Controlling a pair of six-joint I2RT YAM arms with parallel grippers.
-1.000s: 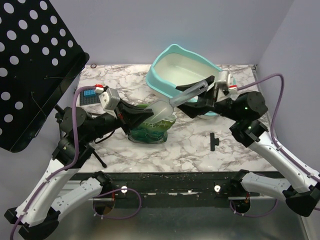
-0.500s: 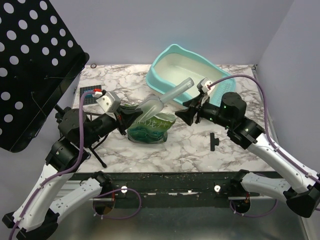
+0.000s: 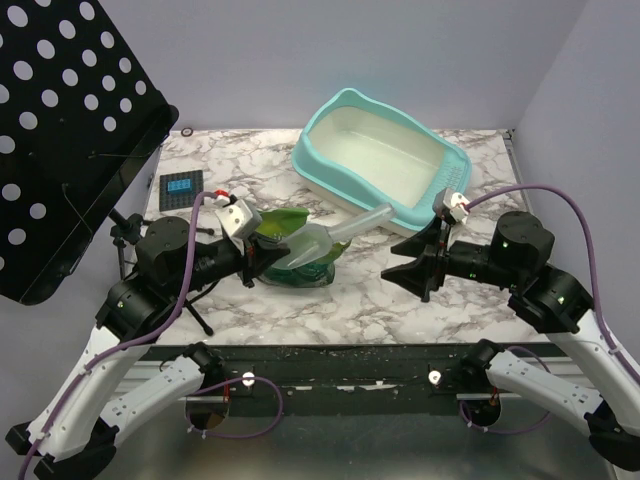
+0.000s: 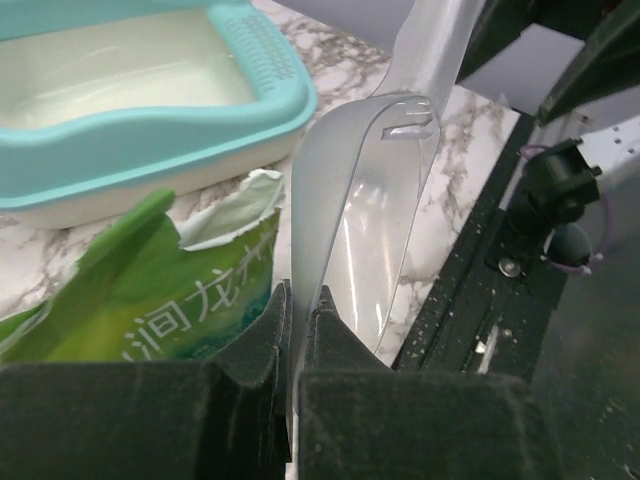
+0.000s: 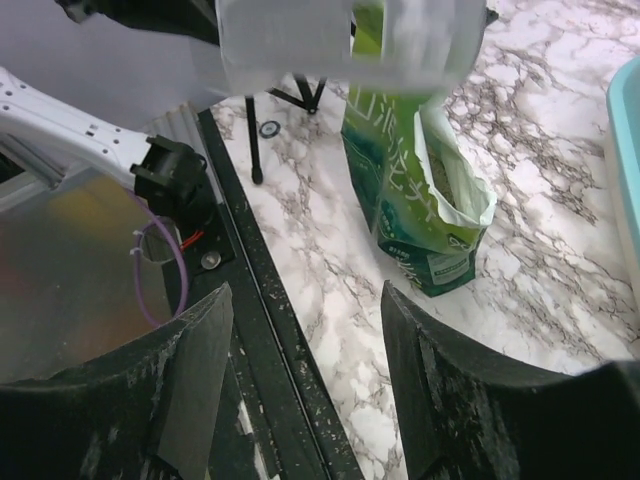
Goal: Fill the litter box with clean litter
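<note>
Centrally, the left gripper (image 3: 257, 262) clamped the clear scoop (image 3: 306, 245) above the green bag (image 3: 312, 272), handle aimed upper right toward the litter box (image 3: 345, 192); the right gripper (image 3: 405, 272) stood with jaws apart, empty.

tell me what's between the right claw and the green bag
Only bare marble tabletop lies between the right claw and the green bag, clearest in the top view.

Bright, even light falls from overhead, leaving only soft shadows on the marble table (image 3: 350, 300). The clear scoop (image 4: 365, 220) carries white glare streaks. Close to both wrist cameras, the dark fingers (image 5: 470, 400) look blurred.
</note>
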